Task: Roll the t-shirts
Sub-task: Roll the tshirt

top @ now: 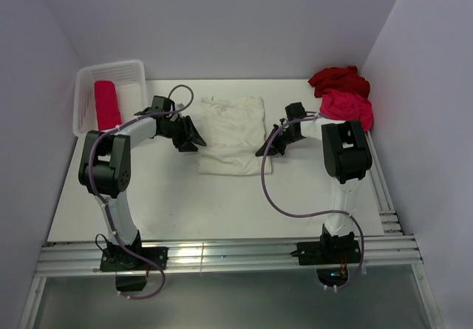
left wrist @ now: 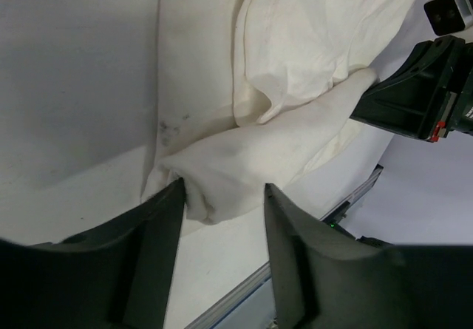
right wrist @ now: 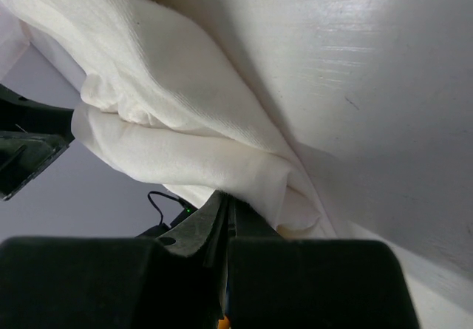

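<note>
Working on the cream-white t-shirt (top: pixel 233 133), spread in the middle of the table (top: pixel 162 196) as a long folded panel between the two arms. Looks like the start of the roll rather than the finish: only the near hem bunched and doubled over, the rest flat toward the far side. At the near left corner, left jaws parted around a lump of that cloth, touching one finger and clear of the other, so not pinched. At the near right corner, right jaws clenched tight, tips right at the folded edge; cannot tell if pinching a layer or nothing. Elsewhere, a pink-red roll (top: pixel 108 104) in the white mesh basket (top: pixel 111 69) at the far left, and a dark red t-shirt (top: pixel 338 80) and hot pink t-shirt (top: pixel 347 107) heaped at the far right, not yet rolled. Next calls for closing the left jaws on that corner, then turning both corners over and away together, evenly, to avoid a skewed roll.
</note>
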Available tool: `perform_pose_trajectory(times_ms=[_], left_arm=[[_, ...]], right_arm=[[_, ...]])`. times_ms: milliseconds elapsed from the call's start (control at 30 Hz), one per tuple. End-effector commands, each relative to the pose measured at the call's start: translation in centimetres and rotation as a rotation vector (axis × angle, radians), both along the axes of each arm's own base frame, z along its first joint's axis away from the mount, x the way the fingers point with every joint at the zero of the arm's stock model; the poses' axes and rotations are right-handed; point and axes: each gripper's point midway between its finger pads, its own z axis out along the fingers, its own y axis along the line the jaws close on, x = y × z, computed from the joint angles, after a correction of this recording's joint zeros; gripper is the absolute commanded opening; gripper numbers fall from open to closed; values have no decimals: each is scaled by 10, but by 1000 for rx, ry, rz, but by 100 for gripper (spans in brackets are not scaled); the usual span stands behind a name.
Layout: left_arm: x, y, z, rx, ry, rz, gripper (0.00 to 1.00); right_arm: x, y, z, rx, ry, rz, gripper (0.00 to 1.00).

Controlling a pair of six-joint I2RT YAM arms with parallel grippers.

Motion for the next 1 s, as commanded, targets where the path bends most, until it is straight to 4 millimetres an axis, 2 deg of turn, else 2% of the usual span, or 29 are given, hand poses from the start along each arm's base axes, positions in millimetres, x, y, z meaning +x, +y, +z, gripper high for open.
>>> perform_pose_trajectory(times_ms=[0, 33, 200, 300, 400, 600, 700, 800, 867, 967], left_arm=[[6, -12, 12, -50, -40, -27, 47], [5, -12, 11, -50, -38, -29, 35], [11, -17, 14, -90, -51, -21, 1], [16, -16, 17, -109, -71, 10, 0], [18, -4, 9, -99, -65, 91, 0], [0, 34, -28, -85, 47, 270, 0], [-1, 45, -33, -92, 56, 328, 0], [8, 46, -24, -130, 25, 343, 0], [13, 43, -17, -140, 9, 334, 9], [28, 37, 8, -161, -63, 291, 30]], right_arm=[[11, -1, 12, -12, -43, -6, 0], [11, -1, 12, -12, -42, -7, 0], [10, -1, 10, -9, -35, -12, 0], [8, -2, 8, -13, -30, -14, 0], [6, -4, 6, -26, -26, -26, 0], [6, -10, 2, -32, -23, -79, 0], [5, -12, 1, -26, -19, -92, 0], [5, -11, 2, -21, -22, -91, 0], [5, -11, 2, -19, -25, -90, 0], [5, -11, 3, -16, -28, -91, 0]])
